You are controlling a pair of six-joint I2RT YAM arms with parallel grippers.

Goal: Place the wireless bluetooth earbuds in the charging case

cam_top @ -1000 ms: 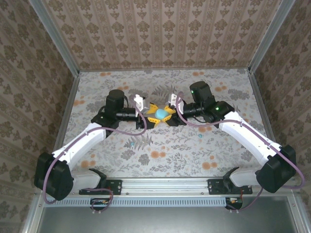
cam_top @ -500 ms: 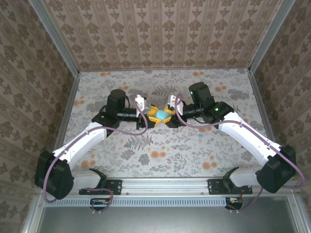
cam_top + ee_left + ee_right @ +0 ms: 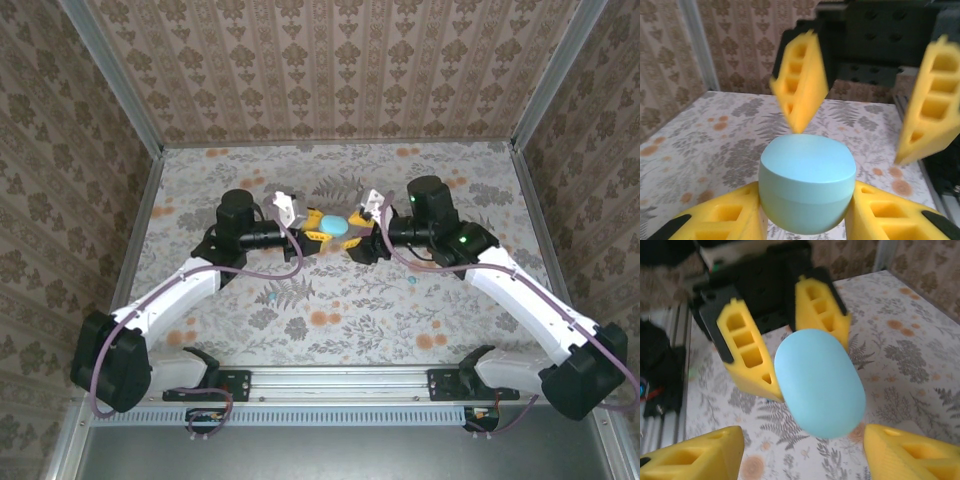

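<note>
The charging case (image 3: 333, 224) is a light-blue pebble with its lid down, held above the table mid-back. My left gripper (image 3: 326, 228) is shut on it; in the left wrist view the case (image 3: 807, 185) sits squeezed between the two yellow fingers of the left gripper (image 3: 807, 212). My right gripper (image 3: 360, 232) faces it from the right, open and apart from it. In the right wrist view the case (image 3: 820, 382) hangs ahead of the spread right gripper (image 3: 802, 434), the left fingers (image 3: 747, 355) clamped on it. Two tiny teal earbuds lie on the table, one (image 3: 270, 297) under the left arm, one (image 3: 411, 282) under the right.
The floral table (image 3: 340, 320) is walled at the back and both sides by patterned panels (image 3: 330, 70). A metal rail (image 3: 330, 378) with the arm bases runs along the near edge. Both arms meet over the table's middle back.
The right gripper has opened, let go of the case and drawn back to the right. The left gripper has closed tighter on the case and shifted it slightly back and right.
</note>
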